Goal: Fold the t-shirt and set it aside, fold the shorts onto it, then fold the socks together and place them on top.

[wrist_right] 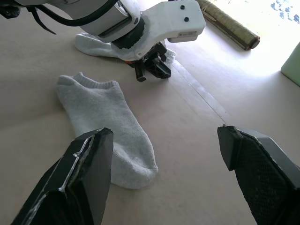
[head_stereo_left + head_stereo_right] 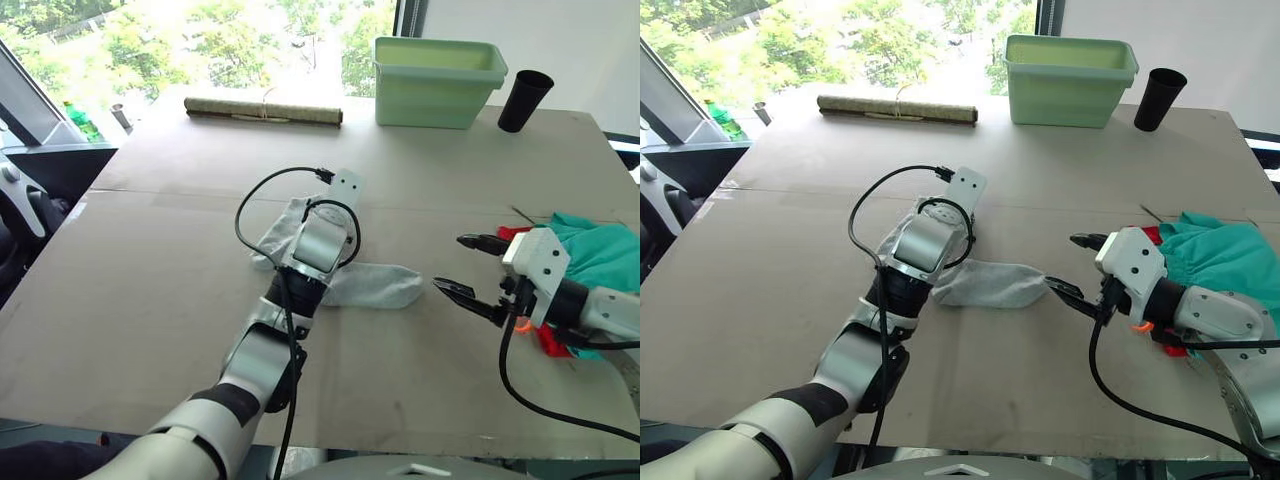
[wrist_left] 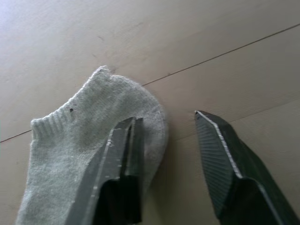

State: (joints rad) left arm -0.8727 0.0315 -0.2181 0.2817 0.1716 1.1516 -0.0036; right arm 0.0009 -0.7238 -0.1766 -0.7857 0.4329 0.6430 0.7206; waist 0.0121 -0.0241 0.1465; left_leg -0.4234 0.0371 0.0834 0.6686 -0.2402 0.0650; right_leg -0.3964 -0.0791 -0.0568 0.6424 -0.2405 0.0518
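Green bin, black cup, rolled mat at table's far edge.

The left arm is stretched forward over the table's middle, and its left gripper is held low with the fingers spread apart. The right gripper is pointed inward from the right, its fingers likewise parted wide.
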